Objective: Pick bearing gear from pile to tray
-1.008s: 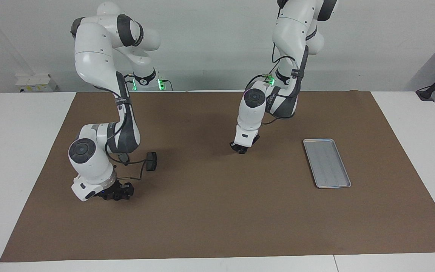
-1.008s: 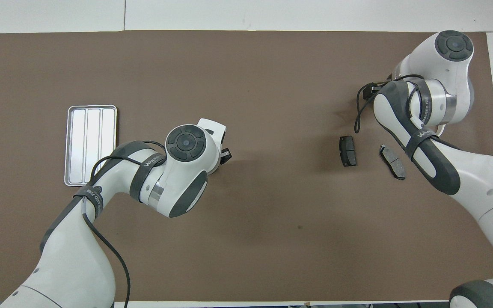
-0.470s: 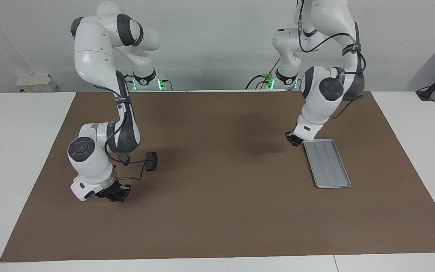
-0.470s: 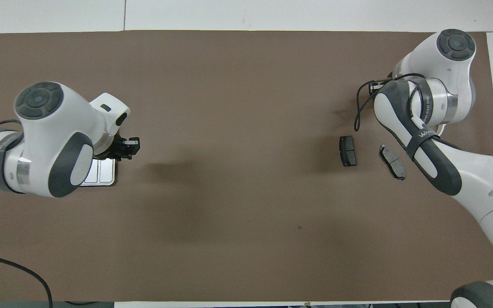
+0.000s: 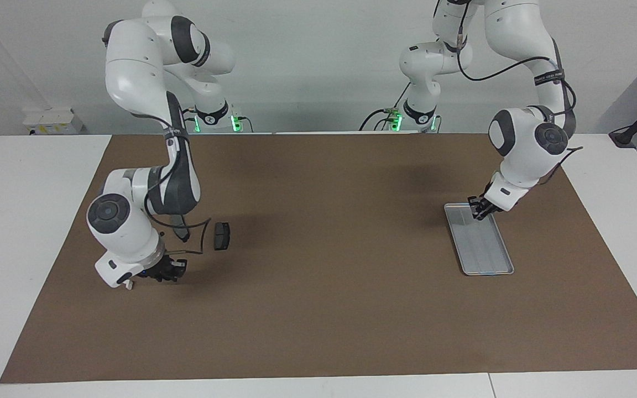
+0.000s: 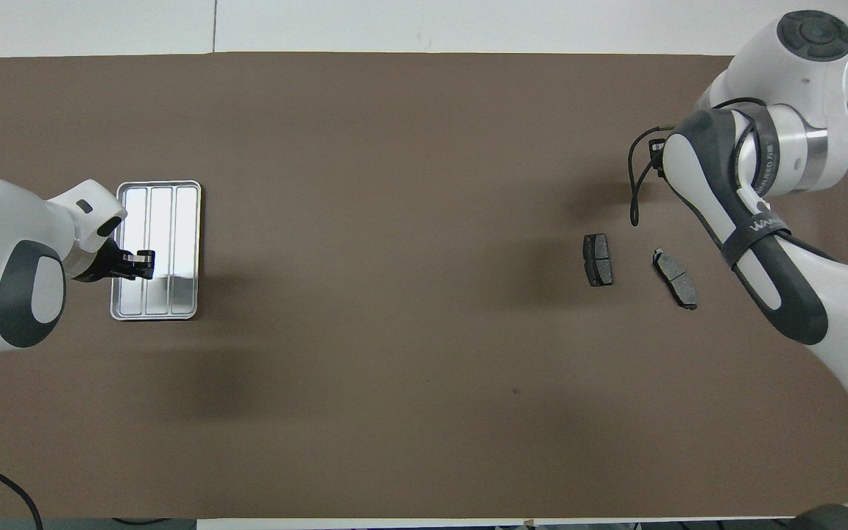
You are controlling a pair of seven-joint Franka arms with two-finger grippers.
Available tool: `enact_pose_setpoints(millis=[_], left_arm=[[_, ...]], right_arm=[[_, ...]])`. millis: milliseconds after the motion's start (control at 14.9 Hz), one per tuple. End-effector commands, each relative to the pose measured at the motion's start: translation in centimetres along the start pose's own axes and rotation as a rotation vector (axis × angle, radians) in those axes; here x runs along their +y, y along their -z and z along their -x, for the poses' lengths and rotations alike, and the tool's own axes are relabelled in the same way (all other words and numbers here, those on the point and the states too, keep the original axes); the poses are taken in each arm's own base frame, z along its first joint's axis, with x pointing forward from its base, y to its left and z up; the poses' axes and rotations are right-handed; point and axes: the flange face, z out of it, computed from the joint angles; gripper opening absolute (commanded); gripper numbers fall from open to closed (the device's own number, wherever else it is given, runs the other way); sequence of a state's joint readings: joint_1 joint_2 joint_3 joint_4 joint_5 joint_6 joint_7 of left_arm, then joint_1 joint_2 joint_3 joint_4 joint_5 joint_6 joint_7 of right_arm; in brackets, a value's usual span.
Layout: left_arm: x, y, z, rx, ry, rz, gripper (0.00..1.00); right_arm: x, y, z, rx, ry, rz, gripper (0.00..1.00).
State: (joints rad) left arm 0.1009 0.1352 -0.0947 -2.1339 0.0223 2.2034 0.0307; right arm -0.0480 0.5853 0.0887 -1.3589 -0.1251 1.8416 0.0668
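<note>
The left gripper (image 5: 481,210) is hovering over the tray (image 5: 487,272), at the end nearer the robots, jaws a little way apart. Whether a bearing gear is sitting between the tips, I cannot tell (anything that small is hiding well). The tray floor is showing no part, so I'm judging the drop as not yet done.

Toward the right arm's end of the brown mat (image 5: 318,309), the right gripper (image 5: 170,271) is working low; wide or closed, I cannot tell. Two brake pads (image 6: 598,259) are lying side by side, apart from each other. Nothing is blocking the left gripper's way down into the tray.
</note>
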Motion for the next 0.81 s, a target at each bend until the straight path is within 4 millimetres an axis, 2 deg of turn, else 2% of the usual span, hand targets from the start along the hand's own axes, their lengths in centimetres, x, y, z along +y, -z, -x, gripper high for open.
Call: enact_pose_setpoints(millis=[0, 134, 202, 269, 336, 470, 538, 672, 739], left_arm=[[-0.8, -0.4, 1.0, 0.029, -0.013, -0.006, 0.0], [-0.7, -0.9, 1.0, 0.038, -0.002, -0.003, 0.0], [-0.6, -1.1, 0.9, 0.052, -0.001, -0.002, 0.0], [-0.5, -1.6, 1.1, 0.057, 0.0, -0.001, 0.0], [-0.5, -2.1, 1.3, 0.057, 0.0, -0.001, 0.0], [0.0, -2.4, 1.4, 0.064, 0.035, 0.002, 0.0], [0.2, -2.4, 1.4, 0.064, 0.037, 0.002, 0.0], [0.2, -2.8, 1.7, 0.058, 0.037, 0.003, 0.0], [0.2, -3.1, 1.9, 0.06, 0.036, 0.002, 0.0]], right_arm=[[-3.0, 8.2, 2.9, -0.027, 0.036, 0.024, 0.0], [-7.3, 12.5, 5.5, -0.038, 0.07, 0.016, 0.0], [-9.0, 14.3, 6.9, -0.041, 0.024, -0.012, 0.0], [-10.7, 15.3, 7.9, -0.054, -0.045, -0.043, 0.0], [-14.3, 16.1, 9.1, -0.057, -0.088, -0.055, 0.0], [-20.4, 16.8, 10.8, -0.043, -0.246, -0.067, 0.0], [-24.2, 17.3, 11.7, -0.013, -0.345, -0.095, 0.0], [-30.3, 16.4, 13.7, -0.016, -0.454, -0.127, 0.0], [-32.8, 15.4, 14.2, -0.013, -0.507, -0.139, 0.0]])
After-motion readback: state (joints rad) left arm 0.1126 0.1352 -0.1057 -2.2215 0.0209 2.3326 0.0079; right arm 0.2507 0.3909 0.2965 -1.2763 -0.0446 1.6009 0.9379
